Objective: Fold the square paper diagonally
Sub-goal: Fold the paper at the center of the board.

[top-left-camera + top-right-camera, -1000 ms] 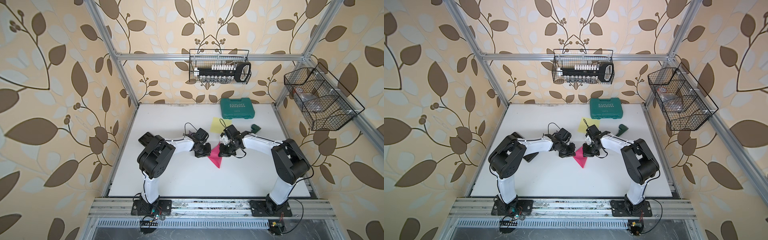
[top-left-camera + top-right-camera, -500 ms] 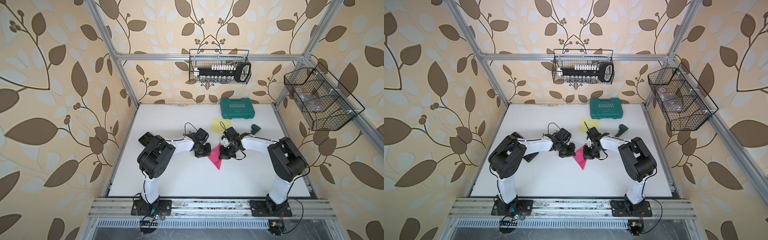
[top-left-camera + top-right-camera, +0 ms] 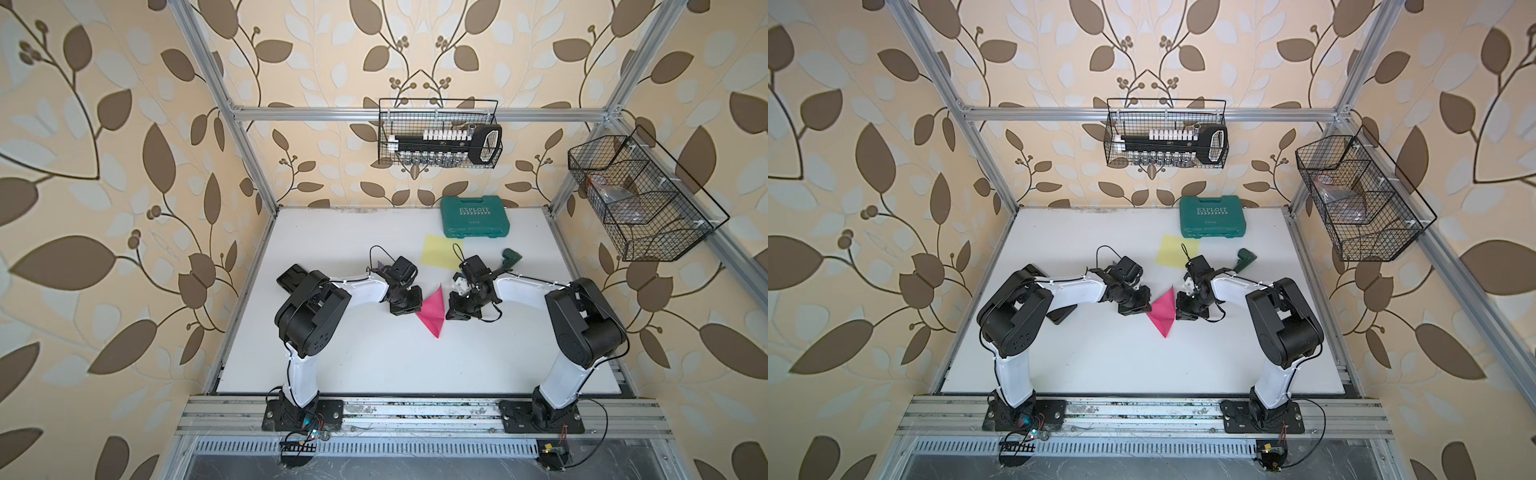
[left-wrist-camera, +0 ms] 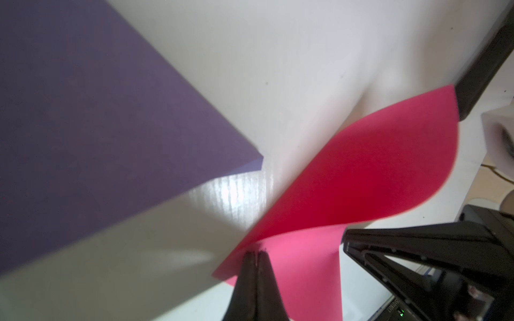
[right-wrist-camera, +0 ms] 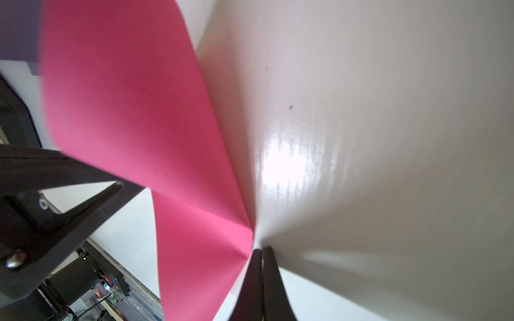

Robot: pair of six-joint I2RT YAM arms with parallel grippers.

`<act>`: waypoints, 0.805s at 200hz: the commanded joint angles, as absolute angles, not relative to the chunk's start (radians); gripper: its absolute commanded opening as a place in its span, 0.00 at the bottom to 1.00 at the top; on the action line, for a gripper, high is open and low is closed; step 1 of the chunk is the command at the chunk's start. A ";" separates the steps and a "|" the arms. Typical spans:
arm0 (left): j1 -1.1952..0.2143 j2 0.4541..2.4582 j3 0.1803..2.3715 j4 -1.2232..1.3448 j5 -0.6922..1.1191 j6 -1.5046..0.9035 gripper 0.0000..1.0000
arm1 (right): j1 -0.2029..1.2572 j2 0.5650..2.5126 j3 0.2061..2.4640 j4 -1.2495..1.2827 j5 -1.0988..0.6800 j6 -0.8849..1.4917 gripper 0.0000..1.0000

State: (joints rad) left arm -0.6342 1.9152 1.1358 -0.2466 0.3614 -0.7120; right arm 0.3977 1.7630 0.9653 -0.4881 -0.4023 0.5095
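The square paper (image 3: 432, 311) (image 3: 1163, 309) is pink and sits mid-table between my two grippers, bent over itself into a narrow kite shape. My left gripper (image 3: 415, 311) (image 3: 1148, 309) is at its left corner and my right gripper (image 3: 448, 309) (image 3: 1177, 309) at its right corner. In the left wrist view the jaws (image 4: 254, 251) are shut on the paper (image 4: 361, 172), and a loose curved flap rises from them toward the right gripper's body. In the right wrist view the paper (image 5: 125, 97) narrows to a point at the shut tips (image 5: 261, 248).
A purple sheet (image 4: 83, 111) lies flat by the left gripper. A yellow sheet (image 3: 440, 249), a green tool case (image 3: 475, 222) and a dark green object (image 3: 509, 257) lie behind. A black object (image 3: 293, 276) sits at the left. Wire baskets (image 3: 438, 133) (image 3: 640, 199) hang on the walls.
My right gripper has shifted slightly right and back, away from the left one, and the pink paper between them looks wider. The left arm has stayed in place.
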 commanded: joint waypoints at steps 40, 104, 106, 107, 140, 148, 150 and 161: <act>-0.629 1.960 1.117 -0.314 0.308 -0.699 0.00 | 0.455 1.650 0.968 -0.507 -0.405 0.606 0.00; -0.629 1.964 1.120 -0.310 0.312 -0.701 0.00 | 0.486 1.711 0.928 -0.377 -0.423 0.791 0.00; -0.629 1.964 1.120 -0.311 0.312 -0.701 0.00 | 0.486 1.713 0.926 -0.373 -0.423 0.794 0.00; -0.629 1.964 1.120 -0.311 0.312 -0.700 0.00 | 0.486 1.714 0.926 -0.372 -0.423 0.796 0.00; -0.629 1.965 1.114 -0.304 0.311 -0.702 0.00 | 0.488 1.742 0.897 -0.327 -0.424 0.841 0.00; -0.629 1.967 1.114 -0.303 0.313 -0.703 0.00 | 0.488 1.753 0.894 -0.322 -0.429 0.845 0.00; -0.629 1.968 1.114 -0.302 0.314 -0.704 0.00 | 0.489 1.755 0.894 -0.321 -0.429 0.846 0.00; -0.629 1.970 1.115 -0.302 0.315 -0.706 0.00 | 0.489 1.761 0.888 -0.320 -0.427 0.850 0.00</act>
